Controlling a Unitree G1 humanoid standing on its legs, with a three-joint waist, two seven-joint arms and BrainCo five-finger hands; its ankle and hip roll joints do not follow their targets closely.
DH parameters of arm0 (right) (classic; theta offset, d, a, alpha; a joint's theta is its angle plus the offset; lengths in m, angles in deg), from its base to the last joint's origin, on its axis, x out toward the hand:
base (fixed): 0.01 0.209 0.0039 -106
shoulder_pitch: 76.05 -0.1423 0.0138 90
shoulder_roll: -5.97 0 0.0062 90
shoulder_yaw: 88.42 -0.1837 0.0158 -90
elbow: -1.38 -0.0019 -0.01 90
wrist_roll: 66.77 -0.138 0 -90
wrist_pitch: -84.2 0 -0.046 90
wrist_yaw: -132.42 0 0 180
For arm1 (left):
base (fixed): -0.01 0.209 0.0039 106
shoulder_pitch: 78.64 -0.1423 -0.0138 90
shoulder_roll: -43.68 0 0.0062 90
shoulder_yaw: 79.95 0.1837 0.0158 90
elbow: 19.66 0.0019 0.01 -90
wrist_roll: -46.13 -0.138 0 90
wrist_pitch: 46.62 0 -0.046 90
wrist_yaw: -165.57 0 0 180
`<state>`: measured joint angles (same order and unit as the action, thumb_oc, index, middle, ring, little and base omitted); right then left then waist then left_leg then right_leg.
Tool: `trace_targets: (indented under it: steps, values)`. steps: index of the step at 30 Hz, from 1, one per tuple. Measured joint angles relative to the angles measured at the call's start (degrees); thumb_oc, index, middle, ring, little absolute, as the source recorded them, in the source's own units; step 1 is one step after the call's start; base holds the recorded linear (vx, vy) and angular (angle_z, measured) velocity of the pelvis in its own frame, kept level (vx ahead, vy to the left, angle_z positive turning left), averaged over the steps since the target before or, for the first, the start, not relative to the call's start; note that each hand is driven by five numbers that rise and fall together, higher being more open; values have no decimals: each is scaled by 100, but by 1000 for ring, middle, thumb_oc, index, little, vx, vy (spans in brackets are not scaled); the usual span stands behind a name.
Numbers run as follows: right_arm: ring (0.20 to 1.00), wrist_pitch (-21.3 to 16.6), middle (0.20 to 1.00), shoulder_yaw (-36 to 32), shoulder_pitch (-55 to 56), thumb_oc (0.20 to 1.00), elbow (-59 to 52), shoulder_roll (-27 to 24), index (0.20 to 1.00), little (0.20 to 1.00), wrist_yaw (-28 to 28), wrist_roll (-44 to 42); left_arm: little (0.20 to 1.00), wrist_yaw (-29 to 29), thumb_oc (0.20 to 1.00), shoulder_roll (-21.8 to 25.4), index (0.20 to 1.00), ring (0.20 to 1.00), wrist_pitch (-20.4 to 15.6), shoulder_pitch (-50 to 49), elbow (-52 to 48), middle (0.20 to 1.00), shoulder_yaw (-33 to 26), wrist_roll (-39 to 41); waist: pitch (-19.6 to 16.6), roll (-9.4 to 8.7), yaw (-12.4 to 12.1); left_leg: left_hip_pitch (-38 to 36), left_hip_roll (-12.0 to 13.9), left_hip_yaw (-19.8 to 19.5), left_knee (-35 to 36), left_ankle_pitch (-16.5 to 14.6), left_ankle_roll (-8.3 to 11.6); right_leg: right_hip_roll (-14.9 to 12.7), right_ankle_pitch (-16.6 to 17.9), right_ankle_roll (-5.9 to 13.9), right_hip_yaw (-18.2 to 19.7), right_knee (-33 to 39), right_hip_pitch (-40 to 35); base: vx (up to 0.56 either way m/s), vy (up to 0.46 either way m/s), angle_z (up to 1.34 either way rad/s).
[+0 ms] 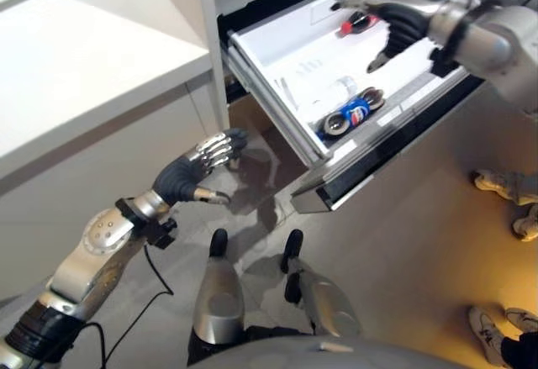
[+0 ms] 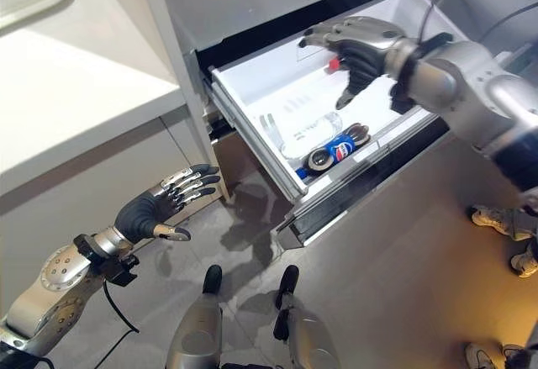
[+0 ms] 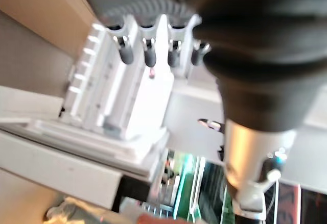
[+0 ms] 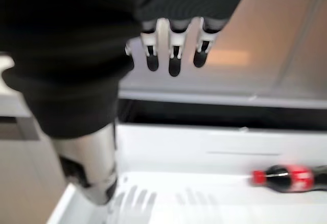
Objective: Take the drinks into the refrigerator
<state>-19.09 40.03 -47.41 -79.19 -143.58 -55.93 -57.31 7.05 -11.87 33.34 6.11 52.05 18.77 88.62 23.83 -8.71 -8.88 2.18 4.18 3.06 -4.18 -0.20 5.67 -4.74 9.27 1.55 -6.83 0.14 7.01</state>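
Your right robot hand [image 2: 361, 50] hovers over the pulled-out white refrigerator drawer [image 2: 252, 92], fingers spread wide and holding nothing. Beneath it, a dark cola bottle with a red cap [image 4: 288, 178] lies on the drawer floor. A blue-labelled cola bottle [image 2: 340, 147] lies at the drawer's front corner. Your left robot hand [image 2: 160, 205] hangs wide and empty beside the white bench [image 2: 67, 92].

The pulled-out refrigerator drawer [image 2: 252, 92] is open from above, a clear plastic bottle on its white middle floor between the red-capped cola bottle [image 4: 286, 178] near the back wall and the blue-labelled cola bottle against the front wall.
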Motion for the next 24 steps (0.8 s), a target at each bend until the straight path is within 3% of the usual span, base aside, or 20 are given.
trace_targets:
  steps: [3, 4, 5, 8, 9, 11, 14, 15, 16, 17, 19, 24]
  values:
    - [1000, -50, 1000, -1133, 1411, 1000, -150, -95, 1000, 1000, 185, 17, 1000, 68, 1000, -56, 1000, 1000, -16, -208, -1, 1000, -210, -1, -123, 10, 164, -83, -8, 92, -65, -98, -31, -11, -23, 34, 82, 0, -72, 64, 32, -22]
    - [1000, -57, 1000, -1876, 2303, 1000, -325, -78, 1000, 1000, 231, 79, 1000, 95, 1000, -99, 1000, 1000, -15, -256, -4, 1000, -281, -6, -154, 10, 294, -140, -11, 166, -70, -133, -36, 0, -27, 41, 150, -4, -77, 53, 40, -20]
    - [1000, -85, 1000, -2623, 3148, 1000, -493, 74, 1000, 1000, 304, 131, 1000, 112, 1000, -236, 1000, 1000, -37, -382, -2, 1000, -419, -3, -190, 15, 342, -160, -12, 174, -70, -173, -71, -3, -38, 55, 168, -21, -84, 46, 37, -18]
    - [1000, -136, 1000, -3777, 4808, 1000, -743, 287, 1000, 1000, 351, 263, 1000, 130, 1000, -415, 1000, 1000, -35, -548, 6, 1000, -540, -14, -259, 81, 522, -185, -18, 249, -72, -218, -81, -10, -51, 70, 203, -19, -81, 51, 35, -15]
    - [1000, -144, 1000, -4414, 5665, 1000, -870, 633, 1000, 1000, 361, 353, 1000, 129, 1000, -538, 1000, 1000, -35, -619, 9, 1000, -545, -22, -299, 113, 546, -253, -8, 316, -59, -237, -75, 11, -76, 103, 287, -20, -86, 53, 26, -20]
    - [1000, -140, 1000, -4921, 6471, 1000, -937, 1274, 1000, 1000, 399, 381, 1000, 142, 1000, -653, 1000, 1000, -36, -722, 36, 1000, -591, -28, -411, 143, 645, -275, -2, 359, -42, -250, -72, 24, -110, 111, 323, -21, -82, 55, 20, -15]
    - [1000, -155, 1000, -5083, 7007, 1000, -900, 1947, 1000, 1000, 420, 526, 1000, 159, 1000, -762, 1000, 1000, -35, -747, 71, 1000, -542, -98, -523, 230, 685, -303, -2, 414, -13, -252, -77, 18, -117, 114, 365, -9, -77, 56, 25, -12]
    - [878, -141, 878, -5110, 7144, 878, -850, 2320, 878, 878, 470, 587, 1000, 159, 1000, -819, 1000, 1000, -40, -761, 79, 1000, -542, -123, -557, 268, 678, -361, 0, 458, 31, -249, -81, 28, -117, 114, 401, -2, -89, 47, 16, -11]
    - [831, -143, 831, -5107, 7206, 831, -818, 2467, 831, 831, 519, 622, 1000, 160, 1000, -838, 1000, 1000, -41, -767, 78, 1000, -537, -126, -582, 294, 675, -367, -2, 467, 46, -248, -81, 28, -116, 114, 412, 2, -86, 48, 7, -11]
    - [489, -141, 489, -5103, 7283, 489, -690, 2785, 489, 489, 575, 692, 1000, 159, 1000, -877, 1000, 1000, -44, -763, 78, 1000, -538, -127, -628, 327, 674, -375, -6, 474, 60, -246, -84, 28, -115, 117, 421, 6, -87, 26, 5, -5]
    - [200, -127, 200, -4926, 7359, 200, -572, 2857, 200, 200, 623, 794, 1000, 158, 1000, -919, 1000, 1000, -50, -765, 77, 1000, -532, -140, -676, 412, 690, -380, -19, 486, 82, -233, -103, 18, -106, 127, 440, 11, -82, 0, 0, 0]
    - [200, -105, 200, -3944, 7086, 200, 285, 3045, 200, 200, 615, 963, 1000, 143, 1000, -934, 1000, 1000, -93, -787, 71, 1000, -524, -221, -757, 404, 633, -453, -21, 485, 191, -197, -118, 25, -109, 124, 436, 21, -110, 0, 0, 0]
